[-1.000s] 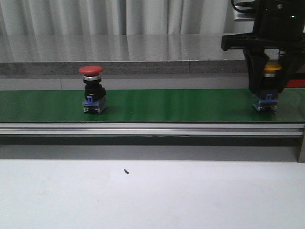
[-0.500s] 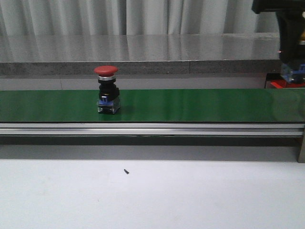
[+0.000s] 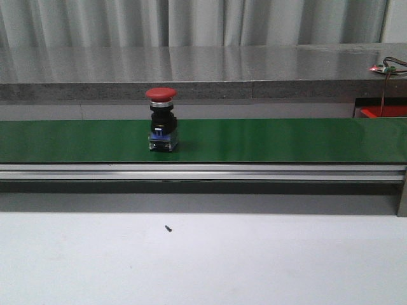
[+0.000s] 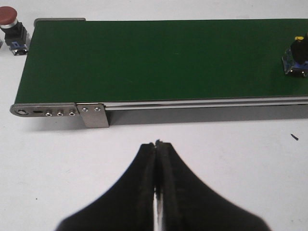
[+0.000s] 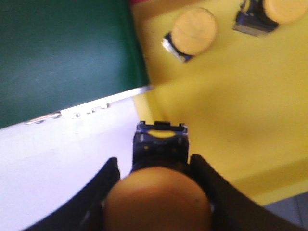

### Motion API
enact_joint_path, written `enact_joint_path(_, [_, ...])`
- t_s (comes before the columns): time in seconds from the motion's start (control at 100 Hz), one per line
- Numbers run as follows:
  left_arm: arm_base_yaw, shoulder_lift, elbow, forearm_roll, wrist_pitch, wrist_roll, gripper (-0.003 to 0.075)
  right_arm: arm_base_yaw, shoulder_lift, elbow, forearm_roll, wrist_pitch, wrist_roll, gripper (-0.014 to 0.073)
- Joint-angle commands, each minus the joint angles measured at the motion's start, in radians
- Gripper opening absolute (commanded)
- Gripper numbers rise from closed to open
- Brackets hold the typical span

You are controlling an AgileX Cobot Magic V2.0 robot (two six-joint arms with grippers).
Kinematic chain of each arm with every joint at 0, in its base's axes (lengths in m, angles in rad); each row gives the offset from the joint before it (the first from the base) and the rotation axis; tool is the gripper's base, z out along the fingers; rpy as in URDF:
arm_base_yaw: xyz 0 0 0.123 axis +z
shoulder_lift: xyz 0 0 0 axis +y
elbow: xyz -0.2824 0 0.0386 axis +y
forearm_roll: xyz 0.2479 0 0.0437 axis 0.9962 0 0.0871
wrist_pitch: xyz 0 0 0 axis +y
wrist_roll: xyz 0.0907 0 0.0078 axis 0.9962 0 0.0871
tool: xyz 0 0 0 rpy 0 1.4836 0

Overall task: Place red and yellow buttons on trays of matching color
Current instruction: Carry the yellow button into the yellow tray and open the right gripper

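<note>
The yellow button (image 5: 159, 192) sits clamped between the 2 fingers of the right gripper (image 5: 156, 180), its cap toward the wrist camera and its blue-and-black base pointing away. It hangs over the edge of the yellow tray (image 5: 231, 120), where the tray meets the white table (image 5: 57, 159) and the end of the green conveyor belt (image 5: 62, 57). Farther in on that tray lie 2 more yellow buttons (image 5: 192, 32), (image 5: 269, 12), apart from each other.

On the belt stands a red button (image 3: 162, 119), upright, its red cap on top, left of the belt's middle in the front view. A second red button (image 4: 12, 29) stands on the table just off the belt's far end, seen from the left wrist.

The left gripper (image 4: 155, 144) hovers over the table near the belt's front rail, fingers pressed together with nothing between them.
</note>
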Motion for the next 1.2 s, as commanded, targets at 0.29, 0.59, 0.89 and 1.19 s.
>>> enact_joint_path(0.29, [-0.008,-0.002,-0.027,-0.019,-0.058,-0.001,-0.002,-0.241,-0.045,0.144,0.038,-0.216,-0.031,0.0225])
enact_joint_path(0.59, [-0.008,-0.002,-0.027,-0.019,-0.058,-0.001,-0.002,-0.344,0.035,0.152,0.038,-0.262,-0.032,0.0225])
enact_joint_path(0.89, [-0.008,-0.002,-0.027,-0.019,-0.058,-0.001,-0.002,-0.349,0.18,0.146,0.037,-0.351,-0.031,0.0225])
enact_joint_path(1.19, [-0.008,-0.002,-0.027,-0.019,-0.058,-0.001,-0.002,-0.349,0.225,0.145,0.038,-0.378,-0.031,0.0352])
